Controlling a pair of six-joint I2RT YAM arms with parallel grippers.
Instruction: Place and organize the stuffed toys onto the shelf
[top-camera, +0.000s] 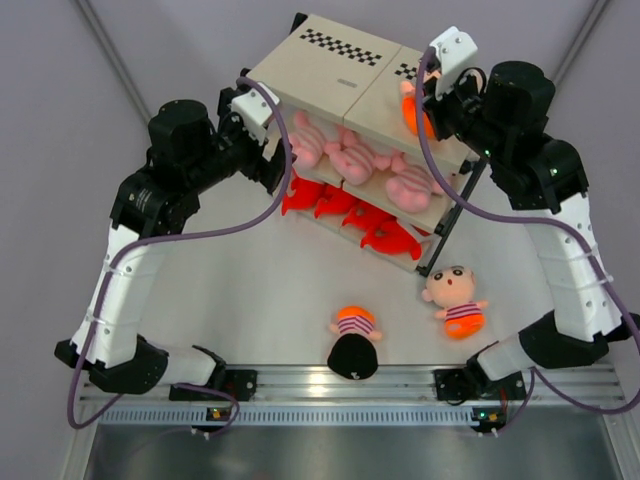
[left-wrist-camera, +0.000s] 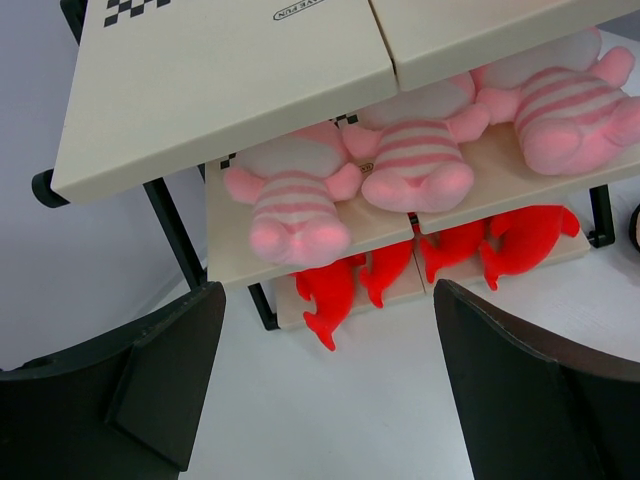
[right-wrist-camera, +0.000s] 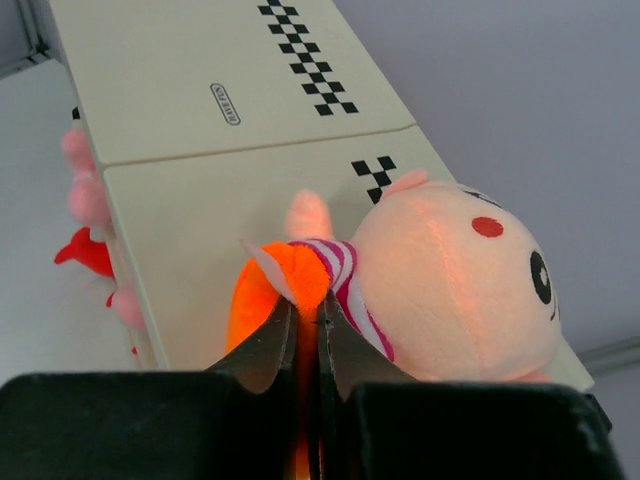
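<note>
Pinching is seen at the right gripper (right-wrist-camera: 308, 312): its two fingers are pressed together on the orange shorts (right-wrist-camera: 262, 290) of a boy doll (right-wrist-camera: 455, 285). The doll is laid on the top board of the shelf (right-wrist-camera: 190, 60), just ahead of the fingertips, with its big peach head turned to the right of the hand and one short arm raised beyond the shorts. A black-and-white checkered strip (right-wrist-camera: 305, 55) is printed on the board farther ahead of this hand.

The left gripper (left-wrist-camera: 328, 335) is held wide open, and nothing is gripped between its dark fingers (left-wrist-camera: 170, 370). Straight ahead of it, three pink striped plush animals (left-wrist-camera: 412, 160) are lined side by side on the middle board. Under them, nearer to the open fingers, red plush toys (left-wrist-camera: 525, 240) are lined on the lowest board.

Two more boy dolls are left on the table (top-camera: 230, 290), well behind and below the right gripper. One (top-camera: 455, 300) is laid face up near the foot of the shelf. The other (top-camera: 353, 335) is laid closer to the arm bases, with its black hair shown to the camera.
</note>
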